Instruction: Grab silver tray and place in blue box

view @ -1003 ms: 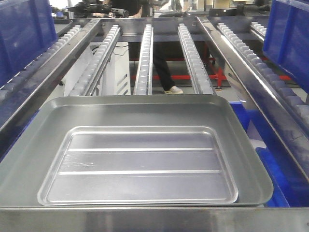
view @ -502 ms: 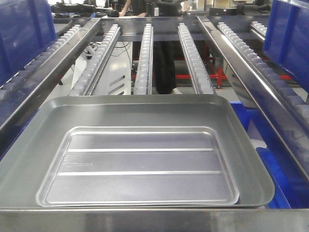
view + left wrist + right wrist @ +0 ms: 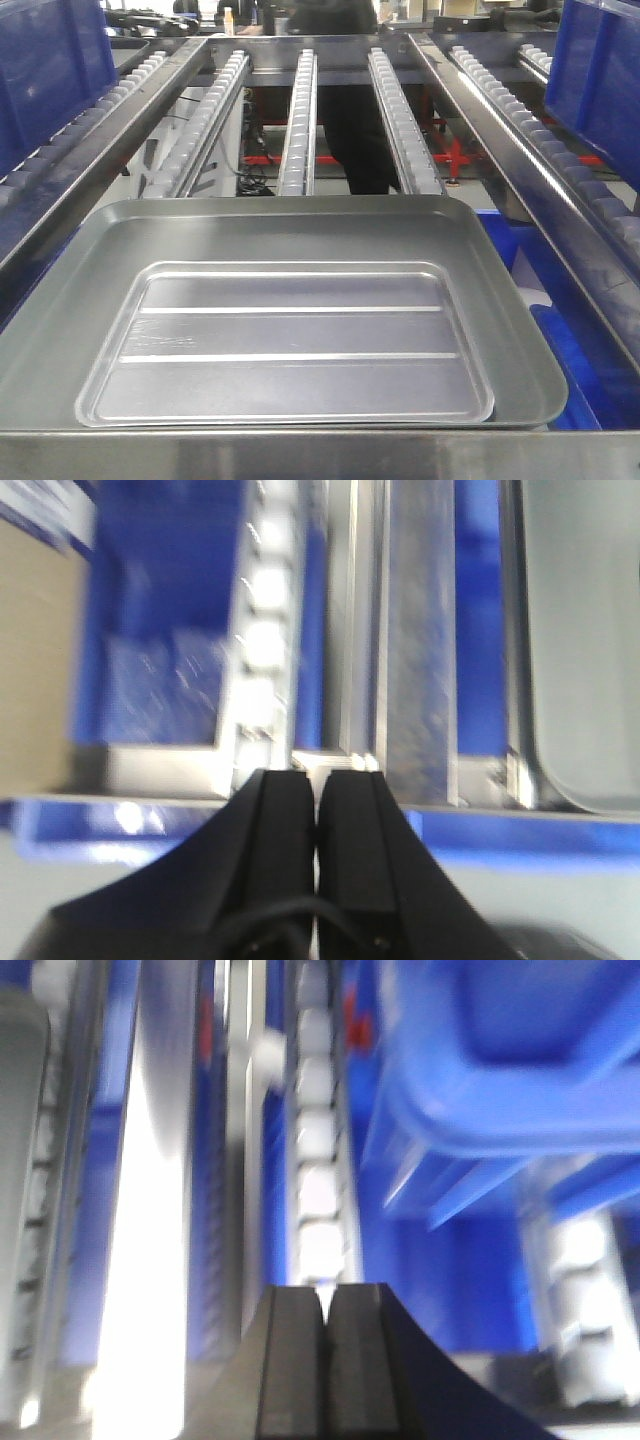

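Observation:
The silver tray (image 3: 290, 340), deep with two long ridges across its bottom, lies flat in the front view. No gripper shows in that view. My left gripper (image 3: 317, 778) is shut with nothing between its fingers; it hangs over a roller rail, and the tray's rounded corner (image 3: 590, 680) is off to its right. My right gripper (image 3: 326, 1295) is also shut and empty, over another roller rail. A blue box (image 3: 500, 1050) with a thick rim lip lies up and to its right.
Roller conveyor rails (image 3: 300, 120) run away from the tray, with open gaps between them. Tall blue crates stand at the left (image 3: 50, 70) and right (image 3: 600, 80) sides. A person in dark clothes (image 3: 360, 130) stands behind the rails. A metal bar (image 3: 300, 455) crosses the near edge.
The tray has not moved. The person behind the rails has stepped to the right, closer behind the middle rails. No gripper has entered the front view.

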### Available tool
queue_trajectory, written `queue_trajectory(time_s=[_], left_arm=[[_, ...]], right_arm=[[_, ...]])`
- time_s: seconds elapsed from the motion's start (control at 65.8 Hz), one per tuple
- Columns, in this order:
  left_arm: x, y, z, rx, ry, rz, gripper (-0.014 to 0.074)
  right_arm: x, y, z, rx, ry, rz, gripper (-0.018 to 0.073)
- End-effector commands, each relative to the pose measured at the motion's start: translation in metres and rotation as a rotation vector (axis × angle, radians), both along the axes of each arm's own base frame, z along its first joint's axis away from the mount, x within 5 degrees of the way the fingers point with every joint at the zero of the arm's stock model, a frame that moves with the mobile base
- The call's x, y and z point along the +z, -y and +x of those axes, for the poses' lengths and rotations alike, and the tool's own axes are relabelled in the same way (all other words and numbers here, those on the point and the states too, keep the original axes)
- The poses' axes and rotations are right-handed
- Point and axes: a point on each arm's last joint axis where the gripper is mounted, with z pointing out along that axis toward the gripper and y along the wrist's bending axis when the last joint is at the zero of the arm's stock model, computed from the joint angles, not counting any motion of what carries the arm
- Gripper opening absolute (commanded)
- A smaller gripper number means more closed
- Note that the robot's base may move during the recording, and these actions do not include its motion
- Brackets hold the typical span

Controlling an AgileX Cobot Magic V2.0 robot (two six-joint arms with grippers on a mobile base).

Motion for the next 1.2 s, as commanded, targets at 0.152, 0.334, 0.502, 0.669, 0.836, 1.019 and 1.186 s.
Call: queue_trajectory(time_s=[0.152, 0.334, 0.502, 0.669, 0.836, 1.019, 1.186], left_arm=[[0.000, 0.016, 0.033, 0.029, -0.026, -0.233, -0.0006], [-0.010, 0.022, 0.051, 0.071, -0.072, -0.343, -0.0006], [-0.019, 0.035, 0.061, 0.027, -0.147, -0.364, -0.0006], [-0.022, 0.066, 0.073, -0.045, -0.168, -0.292, -0.0006], [-0.025, 0.095, 0.087, 0.013, -0.184, -0.208, -0.0006], [-0.026, 0.130, 0.096, -0.036, -0.214, -0.187, -0.0006], [-0.033, 0.152, 0.110, -0.055, -0.254, -0.189, -0.0006]], right_arm=[[0.004, -0.011, 0.018, -0.046, -0.024, 0.264, 0.0052], [0.002, -0.013, 0.019, -0.038, -0.049, 0.286, 0.0052], [-0.016, -0.025, 0.028, 0.032, -0.228, 0.284, 0.0059], [-0.034, -0.051, 0.051, 0.043, -0.256, 0.315, 0.0078], [-0.040, -0.078, 0.068, 0.098, -0.305, 0.243, 0.0078], [-0.027, -0.101, 0.094, 0.095, -0.304, 0.232, 0.0078], [-0.021, -0.119, 0.115, 0.089, -0.298, 0.195, 0.0078]])
